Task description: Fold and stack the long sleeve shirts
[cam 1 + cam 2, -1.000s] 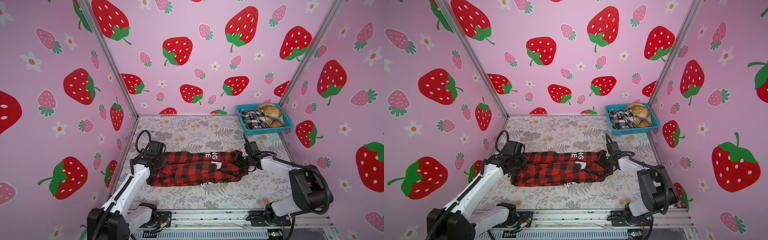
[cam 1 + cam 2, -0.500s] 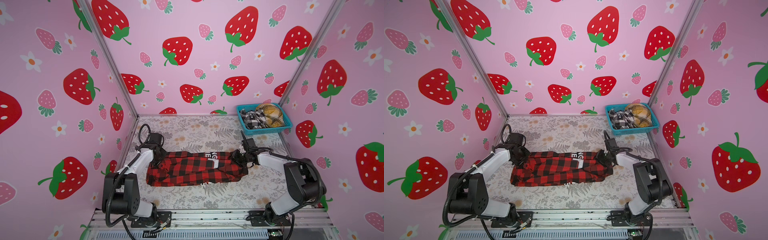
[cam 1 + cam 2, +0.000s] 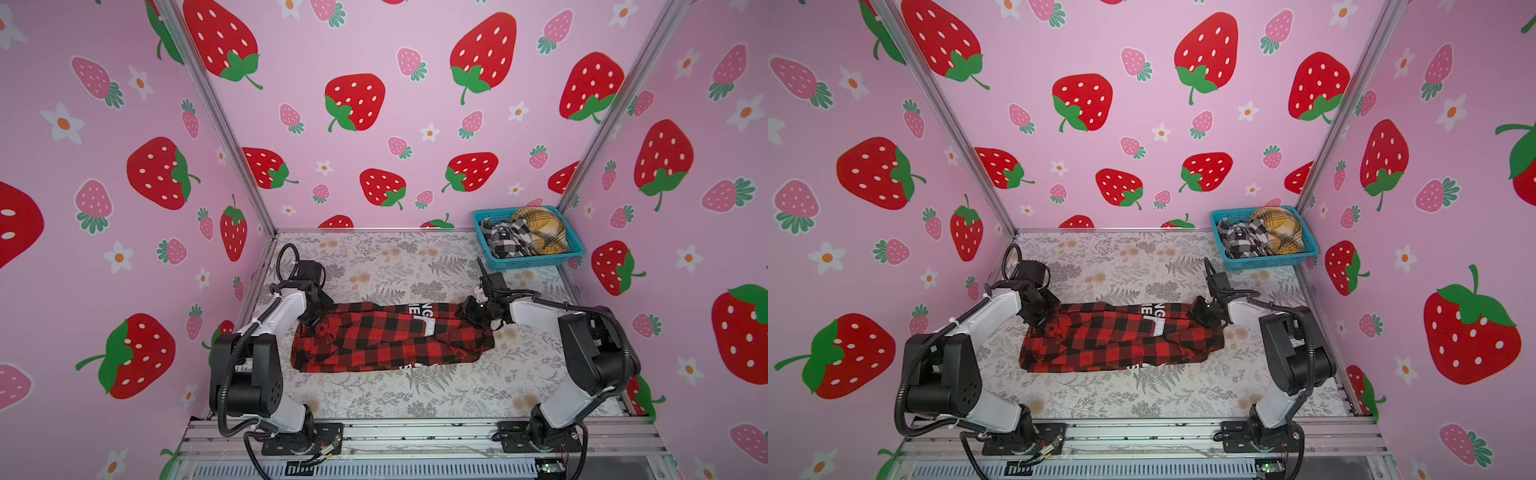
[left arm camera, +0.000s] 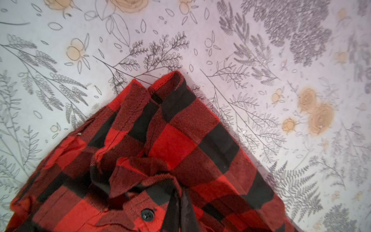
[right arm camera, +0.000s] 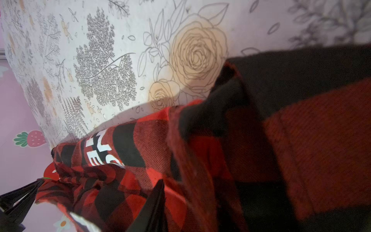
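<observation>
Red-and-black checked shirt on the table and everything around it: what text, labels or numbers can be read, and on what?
"NG": white print on the red-and-black buffalo-check cloth shirt, cut off by a fold.
"IE": white print next to it, also cut off.
"BER": smaller white print beside them, doubtful.
White marks at the shirt's near edge: too little shows to read.
Right wrist view: the same print, creased, unreadable.
</observation>
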Available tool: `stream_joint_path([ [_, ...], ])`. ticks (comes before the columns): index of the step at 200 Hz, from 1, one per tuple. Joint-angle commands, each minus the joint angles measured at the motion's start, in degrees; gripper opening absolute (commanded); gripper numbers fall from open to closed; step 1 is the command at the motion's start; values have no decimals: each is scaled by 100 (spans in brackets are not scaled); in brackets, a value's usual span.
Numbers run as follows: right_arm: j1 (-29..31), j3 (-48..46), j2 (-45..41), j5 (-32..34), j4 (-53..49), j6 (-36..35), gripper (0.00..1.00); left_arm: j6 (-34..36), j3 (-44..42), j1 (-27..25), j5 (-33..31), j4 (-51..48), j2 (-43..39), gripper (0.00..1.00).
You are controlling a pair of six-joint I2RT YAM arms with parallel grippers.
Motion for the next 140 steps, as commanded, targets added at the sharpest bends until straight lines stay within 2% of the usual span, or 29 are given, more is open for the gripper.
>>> stream_joint_path([
  [1,26,106,148,98,-186,-9,36,153,342,42,-285,-466,-212,0],
  [40,-8,149,202,224,-242,0,49,335,332,243,-345,-453,240,0],
  [110,-79,216,421,385,-270,-44,50,575,342,306,-651,-325,1193,0],
  [130,-79,284,381,412,-311,-102,51,627,315,306,-561,-253,1416,0],
  [140,-79,361,288,429,-387,-170,59,653,300,306,-453,-211,1480,0],
])
